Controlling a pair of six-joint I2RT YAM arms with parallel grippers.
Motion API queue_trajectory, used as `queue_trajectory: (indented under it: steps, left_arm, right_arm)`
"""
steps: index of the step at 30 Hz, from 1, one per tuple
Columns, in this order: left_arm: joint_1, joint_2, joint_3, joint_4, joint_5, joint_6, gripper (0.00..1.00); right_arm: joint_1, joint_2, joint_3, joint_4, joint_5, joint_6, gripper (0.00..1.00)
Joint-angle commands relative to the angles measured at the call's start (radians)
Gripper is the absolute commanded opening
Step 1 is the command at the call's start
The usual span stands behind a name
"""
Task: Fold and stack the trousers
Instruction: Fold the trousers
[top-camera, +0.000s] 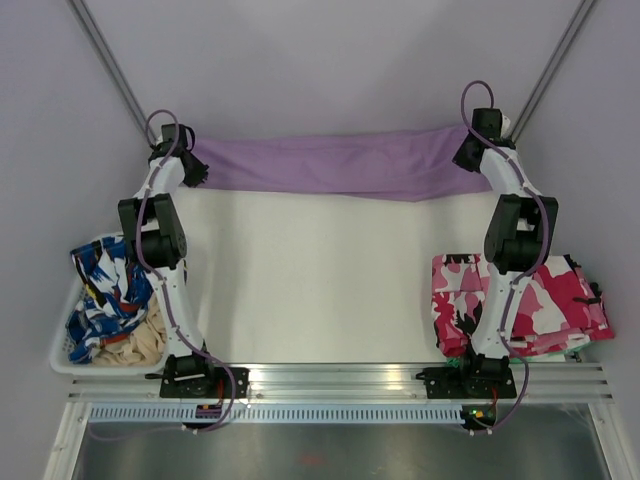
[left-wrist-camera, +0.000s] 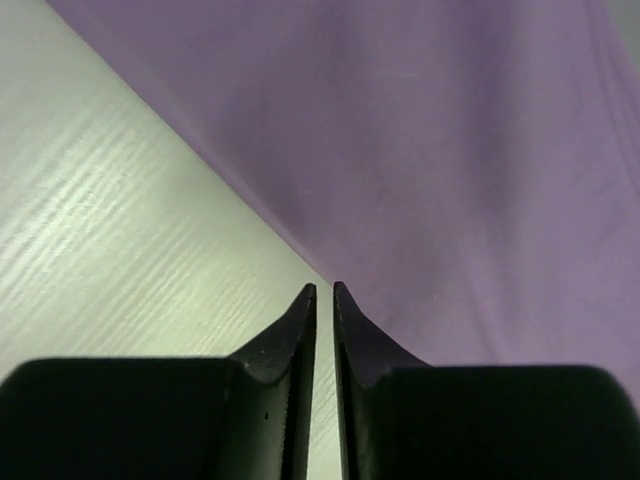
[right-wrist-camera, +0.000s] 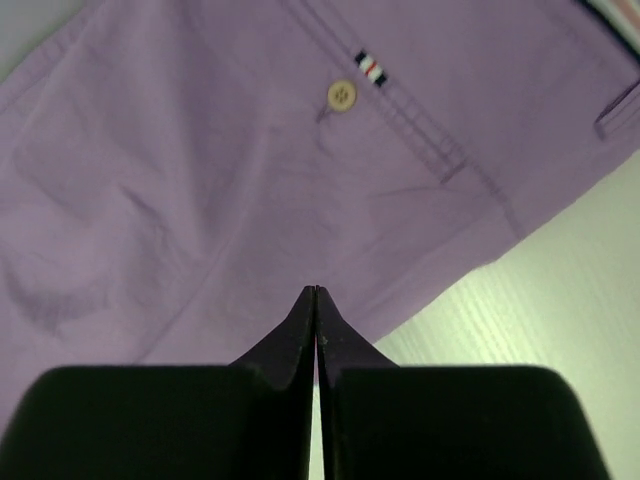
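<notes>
Trousers (top-camera: 330, 165) span the white tabletop's (top-camera: 310, 280) far edge, pale walls (top-camera: 320, 60) around.
Pressed together: left end effector (left-wrist-camera: 324, 290) nearly, right end effector (right-wrist-camera: 316, 292) fully.

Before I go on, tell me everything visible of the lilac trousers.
The trousers are plain lilac, thin cloth, lying flat as a long band across the far side of the table, lightly creased. The right end shows a pocket seam, a pale button, a striped tab and a belt loop. The left gripper and right gripper sit at its two ends; a pinch cannot be confirmed.
</notes>
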Motion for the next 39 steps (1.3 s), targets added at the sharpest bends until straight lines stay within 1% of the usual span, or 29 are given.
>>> queue_trajectory:
  steps: [1, 4, 9, 12, 13, 14, 15, 16, 17, 18, 19, 23, 24, 27, 31, 33, 35, 39]
  left_arm:
    - [-0.004, 0.036, 0.044, 0.062, 0.069, -0.086, 0.15]
    - [-0.004, 0.076, 0.083, 0.076, 0.075, -0.116, 0.14]
    - [-0.001, 0.136, 0.176, 0.070, 0.078, -0.151, 0.13]
    - [-0.001, 0.163, 0.190, 0.096, 0.083, -0.172, 0.13]
    - [-0.001, 0.178, 0.193, 0.095, 0.103, -0.180, 0.13]
    - [-0.001, 0.189, 0.211, 0.072, 0.104, -0.191, 0.12]
    - [-0.001, 0.203, 0.230, 0.044, 0.104, -0.194, 0.09]
    - [-0.001, 0.220, 0.257, 0.003, 0.103, -0.194, 0.09]
    - [-0.001, 0.255, 0.315, -0.043, 0.089, -0.185, 0.08]
    - [-0.001, 0.271, 0.340, -0.127, 0.088, -0.177, 0.08]
    - [0.000, 0.281, 0.359, -0.158, 0.088, -0.168, 0.08]
    - [0.011, 0.291, 0.356, -0.232, 0.060, -0.139, 0.09]
    - [0.013, 0.291, 0.356, -0.241, 0.060, -0.137, 0.10]
    - [0.014, 0.292, 0.357, -0.270, 0.072, -0.134, 0.10]
    - [0.020, 0.281, 0.356, -0.324, 0.057, -0.126, 0.10]
    - [0.023, 0.268, 0.347, -0.347, 0.048, -0.126, 0.10]
    - [0.028, 0.248, 0.308, -0.370, 0.026, -0.131, 0.10]
    - [0.042, 0.174, 0.212, -0.391, -0.015, -0.148, 0.10]
  right_arm:
    - [-0.001, 0.056, 0.129, -0.045, 0.096, -0.052, 0.01]
    - [-0.001, 0.060, 0.111, -0.024, 0.152, -0.055, 0.01]
    - [-0.002, 0.096, 0.125, 0.018, 0.188, -0.092, 0.04]
    - [-0.008, 0.161, 0.180, 0.033, 0.200, -0.098, 0.06]
    - [-0.011, 0.208, 0.200, 0.022, 0.195, -0.095, 0.06]
    - [-0.014, 0.234, 0.252, 0.010, 0.182, -0.090, 0.06]
    - [-0.019, 0.260, 0.280, -0.010, 0.177, -0.084, 0.06]
    - [-0.021, 0.311, 0.310, -0.063, 0.178, -0.072, 0.06]
    - [-0.022, 0.332, 0.333, -0.093, 0.192, -0.061, 0.06]
    - [-0.025, 0.345, 0.356, -0.116, 0.197, -0.049, 0.06]
    - [-0.027, 0.353, 0.351, -0.142, 0.201, -0.024, 0.06]
    - [-0.036, 0.302, 0.227, -0.139, 0.200, 0.019, 0.06]
    - [-0.037, 0.278, 0.178, -0.140, 0.200, 0.026, 0.06]
    - [-0.041, 0.247, 0.104, -0.169, 0.197, 0.049, 0.06]
    - [-0.041, 0.173, -0.004, -0.202, 0.201, 0.060, 0.03]
    - [-0.039, 0.118, -0.100, -0.191, 0.217, 0.063, 0.03]
    - [-0.041, 0.081, -0.190, -0.177, 0.244, 0.063, 0.03]
    - [-0.039, 0.003, -0.292, -0.163, 0.264, 0.060, 0.03]
